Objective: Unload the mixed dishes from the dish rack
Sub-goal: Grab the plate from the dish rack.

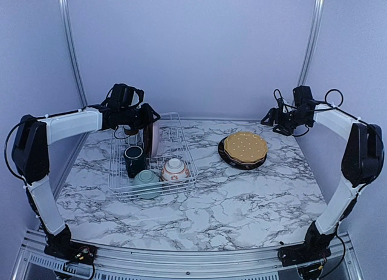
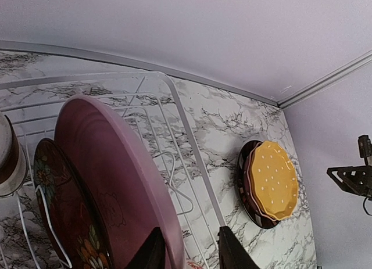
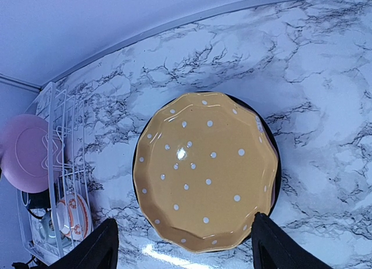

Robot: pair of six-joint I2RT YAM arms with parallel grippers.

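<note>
- Pink plate point(image 2: 110, 176) stands on edge in the white wire dish rack point(image 1: 172, 138), with the floral red plate point(image 2: 64, 222) upright just beside it.
- The left gripper point(image 2: 190, 237) straddles the pink plate's upper rim. Its fingers are partly spread, one close against the plate's face. A gap shows between the rim and the other finger, so the plate is not pinched.
- The rack's near end holds the dark green mug point(image 1: 133, 159), the pale green bowl point(image 1: 147, 183) and the pink-white floral bowl point(image 1: 175, 169). The white-and-brown cup point(image 2: 7, 158) sits at the edge of the left wrist view.
- The yellow dotted plate point(image 3: 206, 170) lies flat on top of a black plate point(image 3: 278, 164) on the marble table point(image 1: 242, 207), to the right of the rack and apart from it.
- The right gripper point(image 3: 185, 222) hovers above that stack with its fingers spread wide, holding nothing.
</note>
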